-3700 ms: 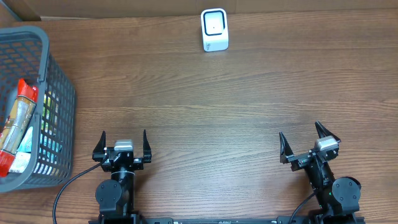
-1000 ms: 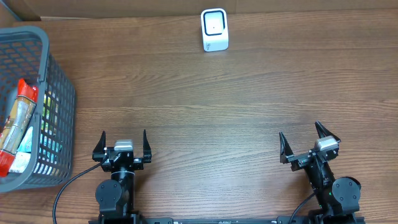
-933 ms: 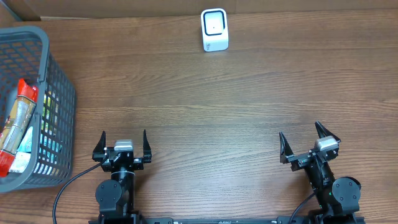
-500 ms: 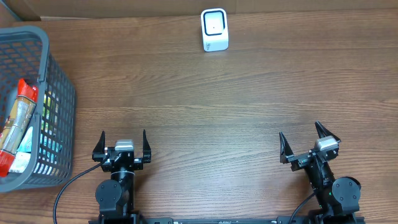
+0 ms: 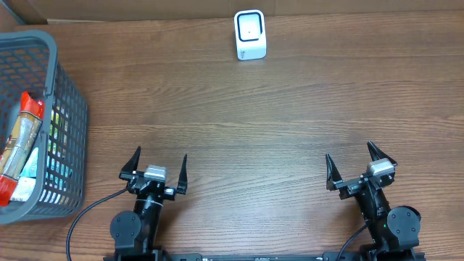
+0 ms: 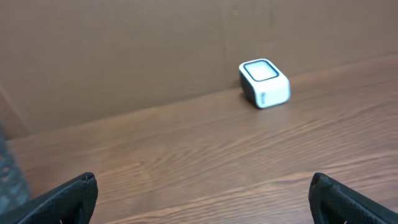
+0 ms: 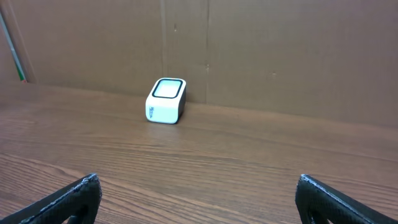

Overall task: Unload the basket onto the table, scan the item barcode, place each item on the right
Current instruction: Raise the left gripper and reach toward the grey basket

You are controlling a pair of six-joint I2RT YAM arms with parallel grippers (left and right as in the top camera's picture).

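Table (image 5: 275,109): brown wood; it fills my overhead frame.
Basket (image 5: 71,138): grey mesh, at the left edge of the frame.
Left gripper (image 5: 159,154): bottom, left of centre; I read its jaws as spread wide, released.
Right gripper (image 5: 349,150): lower right; jaws likewise released.
Scanner (image 5: 250,34): white, top centre, by the back wall.
Item (image 5: 20,141): red-ended packet lying inside the basket, well apart from both grippers.

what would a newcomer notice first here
The white scanner stands alone at the far edge of the table. A grey basket at the far left holds a long red-ended packet. The left gripper and right gripper sit open and empty at the near edge.
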